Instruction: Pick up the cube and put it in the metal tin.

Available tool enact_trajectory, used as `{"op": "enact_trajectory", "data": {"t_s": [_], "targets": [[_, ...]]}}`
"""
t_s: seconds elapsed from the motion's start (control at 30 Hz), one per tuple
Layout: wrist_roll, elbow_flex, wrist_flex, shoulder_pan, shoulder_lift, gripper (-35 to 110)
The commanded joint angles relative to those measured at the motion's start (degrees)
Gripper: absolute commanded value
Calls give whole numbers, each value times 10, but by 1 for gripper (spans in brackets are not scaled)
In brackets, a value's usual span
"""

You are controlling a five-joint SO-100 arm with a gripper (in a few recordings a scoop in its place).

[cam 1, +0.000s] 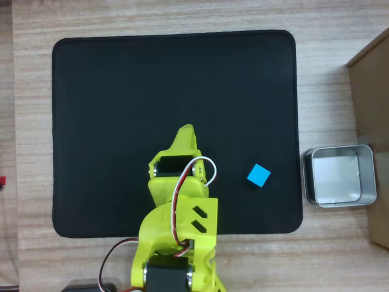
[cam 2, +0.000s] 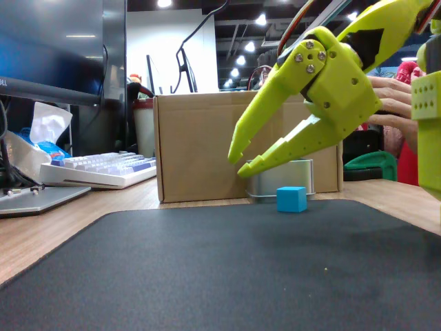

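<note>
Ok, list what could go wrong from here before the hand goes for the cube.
1. The cube lies turned diagonally on the black mat; the hand may close on its corners and let it twist or slip out.
2. The hand sits left of the cube in the overhead view, so a low sweep could nudge it away.
3. The metal tin is low-walled and sits beside a cardboard box; a drop off centre might miss it.
</note>
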Motion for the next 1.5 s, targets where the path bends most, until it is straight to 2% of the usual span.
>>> {"op": "enact_trajectory", "data": {"t_s": [0.0,0.3,0.57,0.73,0.9,1.13,1.23,1.3,1.4,1.47], "targets": [[-13,7,7,3,16,0],[-18,-77,16,43,-55,7],[5,-178,117,103,-166,9],[20,-205,124,176,-234,9],[1,-214,113,227,-299,17],[-19,-248,70,236,-374,24],[-25,-288,125,236,-403,24],[-30,-305,126,246,-444,24],[-47,-318,121,260,-490,31],[-45,-315,129,267,-523,47]]}}
